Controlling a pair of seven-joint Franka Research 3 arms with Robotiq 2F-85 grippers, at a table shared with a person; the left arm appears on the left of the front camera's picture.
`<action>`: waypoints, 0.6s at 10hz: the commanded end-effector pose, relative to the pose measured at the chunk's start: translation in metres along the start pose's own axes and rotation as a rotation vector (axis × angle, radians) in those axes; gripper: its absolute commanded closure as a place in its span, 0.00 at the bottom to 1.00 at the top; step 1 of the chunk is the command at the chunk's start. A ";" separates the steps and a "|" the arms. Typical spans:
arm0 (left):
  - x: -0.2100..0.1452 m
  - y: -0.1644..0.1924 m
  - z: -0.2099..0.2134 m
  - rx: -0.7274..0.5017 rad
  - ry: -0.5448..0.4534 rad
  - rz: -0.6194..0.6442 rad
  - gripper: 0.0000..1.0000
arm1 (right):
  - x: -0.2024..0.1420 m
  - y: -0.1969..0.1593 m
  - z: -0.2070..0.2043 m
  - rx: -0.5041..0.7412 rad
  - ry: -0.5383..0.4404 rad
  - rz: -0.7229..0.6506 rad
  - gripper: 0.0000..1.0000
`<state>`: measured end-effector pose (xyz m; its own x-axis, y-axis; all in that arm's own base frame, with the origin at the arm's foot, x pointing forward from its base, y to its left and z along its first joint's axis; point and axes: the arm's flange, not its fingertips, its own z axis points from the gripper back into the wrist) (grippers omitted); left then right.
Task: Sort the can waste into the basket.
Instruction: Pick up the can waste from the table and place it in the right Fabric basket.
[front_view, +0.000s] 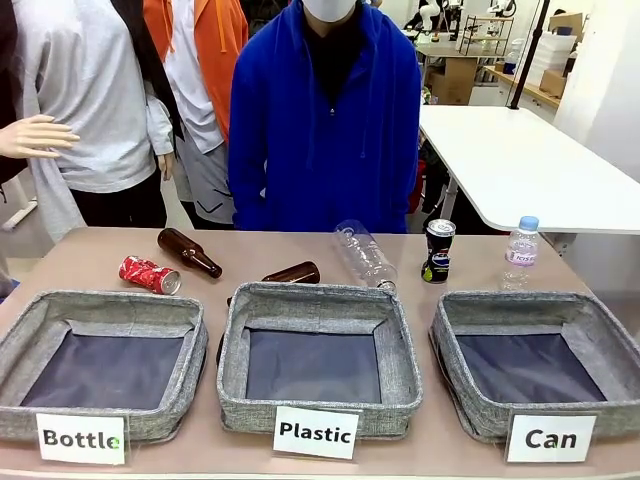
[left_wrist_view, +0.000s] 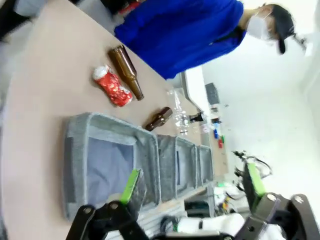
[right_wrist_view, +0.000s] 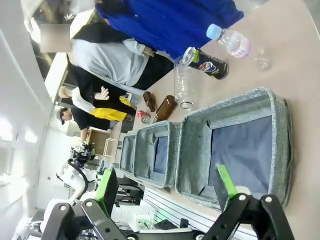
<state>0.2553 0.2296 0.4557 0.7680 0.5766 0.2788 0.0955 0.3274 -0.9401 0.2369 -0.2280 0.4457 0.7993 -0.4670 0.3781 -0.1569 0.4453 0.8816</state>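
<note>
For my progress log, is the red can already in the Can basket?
No, the red can lies on the table behind the Bottle basket.

The basket (front_view: 520, 300) marked Can is coarse grey woven cloth, its dark lining (front_view: 525, 365) smoother. The red can (front_view: 149, 274) and black can (front_view: 437, 251) are glossy metal, only the red one dented, the brown bottles (front_view: 188, 252) shiny glass. The surface (front_view: 90, 255) looks smooth and matt.

You have a tan table (front_view: 90, 255) carrying three grey baskets in a row: Bottle basket (front_view: 100, 300) left, Plastic basket (front_view: 310, 293) middle, Can basket (front_view: 520, 298) right. Behind them lie a red can (front_view: 149, 274), a brown bottle (front_view: 188, 252) just beside it, a second brown bottle (front_view: 292, 273) and a clear bottle (front_view: 364, 256). A black can (front_view: 438, 251) and a small water bottle (front_view: 520, 252) stand upright.
</note>
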 end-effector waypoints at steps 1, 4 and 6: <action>-0.014 -0.017 0.036 0.036 -0.029 -0.054 0.00 | -0.002 0.014 0.007 -0.011 0.008 0.045 0.00; -0.014 -0.017 0.036 0.036 -0.029 -0.054 0.00 | -0.002 0.014 0.007 -0.011 0.008 0.045 0.00; -0.014 -0.017 0.036 0.036 -0.029 -0.054 0.00 | 0.000 0.041 -0.026 -0.127 0.084 0.137 0.00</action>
<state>0.2147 0.2448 0.4751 0.7463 0.5848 0.3178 0.0922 0.3819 -0.9196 0.2345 -0.2155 0.4616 0.8216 -0.4085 0.3976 -0.1585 0.5063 0.8477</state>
